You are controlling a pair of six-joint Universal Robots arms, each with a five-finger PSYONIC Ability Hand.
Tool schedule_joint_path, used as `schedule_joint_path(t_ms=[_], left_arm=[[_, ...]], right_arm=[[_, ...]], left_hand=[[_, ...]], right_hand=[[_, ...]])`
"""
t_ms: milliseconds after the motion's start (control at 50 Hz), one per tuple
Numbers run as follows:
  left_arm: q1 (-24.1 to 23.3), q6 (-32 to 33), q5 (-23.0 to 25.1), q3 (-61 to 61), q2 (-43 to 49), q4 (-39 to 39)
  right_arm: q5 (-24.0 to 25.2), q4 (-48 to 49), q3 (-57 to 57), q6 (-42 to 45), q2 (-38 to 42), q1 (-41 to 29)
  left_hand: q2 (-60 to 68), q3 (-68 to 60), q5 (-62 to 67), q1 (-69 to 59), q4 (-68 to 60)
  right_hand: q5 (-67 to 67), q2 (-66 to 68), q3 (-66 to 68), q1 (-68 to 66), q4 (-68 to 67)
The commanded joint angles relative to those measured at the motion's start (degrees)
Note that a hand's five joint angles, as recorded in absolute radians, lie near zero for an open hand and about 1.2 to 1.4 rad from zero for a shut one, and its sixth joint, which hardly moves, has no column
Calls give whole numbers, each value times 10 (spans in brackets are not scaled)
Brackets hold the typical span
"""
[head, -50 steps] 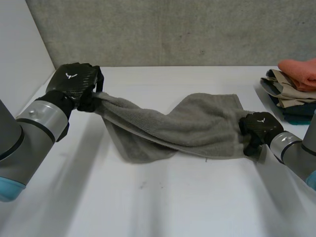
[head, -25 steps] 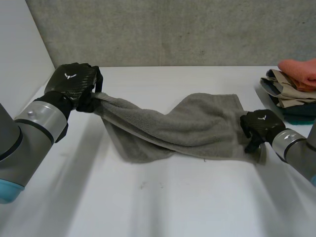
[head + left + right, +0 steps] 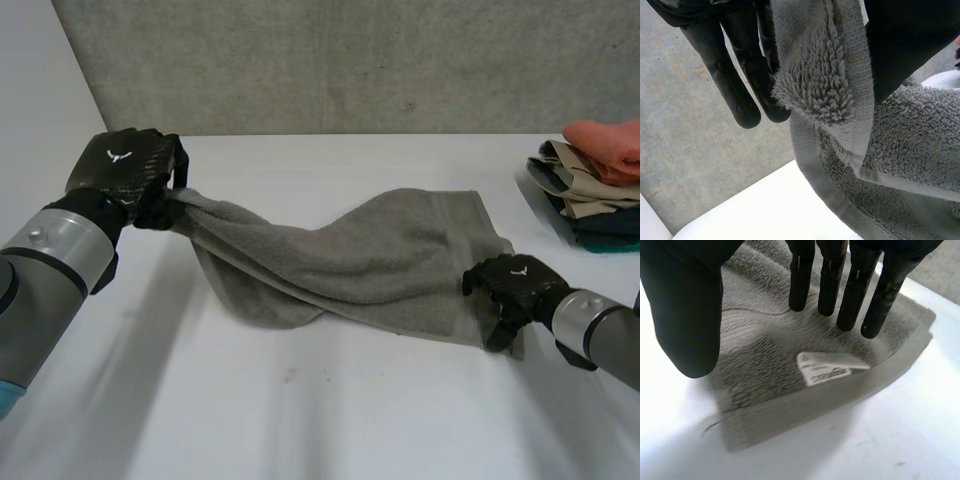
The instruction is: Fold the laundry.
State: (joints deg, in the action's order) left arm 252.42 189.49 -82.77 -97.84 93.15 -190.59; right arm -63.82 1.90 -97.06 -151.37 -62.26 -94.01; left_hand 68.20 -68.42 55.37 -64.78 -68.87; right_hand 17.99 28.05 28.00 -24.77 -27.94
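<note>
Left arm: my grey left arm [image 3: 45,270] came in from the near left side of the bench [image 3: 330,400], reaching towards the far left corner.
Left robot hand: my left robot hand [image 3: 125,175] was up off the bench and clamped on the grey towel [image 3: 370,255]. In the wrist view, the fingers [image 3: 735,85] ran straight down one side of the cloth and the thumb sat on the other, with a hemmed edge pinched between them.
Towel, left end: it was bunched at that grip and lifted, and from there it sagged down and away to the bench.
Towel, middle: it was twisted and rumpled, one fold lying over another, and rested on the bench about midway between my two arms.
Towel, right end: it lay flatter on the bench, its far right corner spread out towards the wall [image 3: 350,60].
Label: a small white tag [image 3: 827,367] lay on the towel's near right corner, just below my fingertips.
Right robot hand: my right robot hand [image 3: 510,285] was low over that near right corner and not gripping. Its fingers [image 3: 850,295] were straight, with the tips down at the cloth, and the thumb [image 3: 687,305] was held apart by the towel's edge.
Far right: a pile of folded clothes [image 3: 595,180], with an orange piece on top, sat at the bench's right edge, apart from the towel.
</note>
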Motion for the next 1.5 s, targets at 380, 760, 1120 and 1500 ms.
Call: schedule_joint_path(t_ms=[380,760,1120,1500], left_arm=[[0,1,2,2,7,-2],[-1,1,2,1,7,-2],[-2,1,2,0,7,-2],[-1,2,2,1,7,-2]], right_arm=[[-17,82,-10,-17,13,-5],[-21,65,-21,-27,14,-4],[-14,65,-49,-21,-20,-2],[-18,76,2,-4,34,-5]], left_hand=[[118,-116,146,-152,-111],[118,-116,146,-152,-111],[118,-116,146,-152,-111],[118,-116,146,-152,-111]], right_hand=[[85,84,85,-117,-85],[83,83,83,-116,-84],[85,84,85,-117,-85],[157,157,157,-190,-158]])
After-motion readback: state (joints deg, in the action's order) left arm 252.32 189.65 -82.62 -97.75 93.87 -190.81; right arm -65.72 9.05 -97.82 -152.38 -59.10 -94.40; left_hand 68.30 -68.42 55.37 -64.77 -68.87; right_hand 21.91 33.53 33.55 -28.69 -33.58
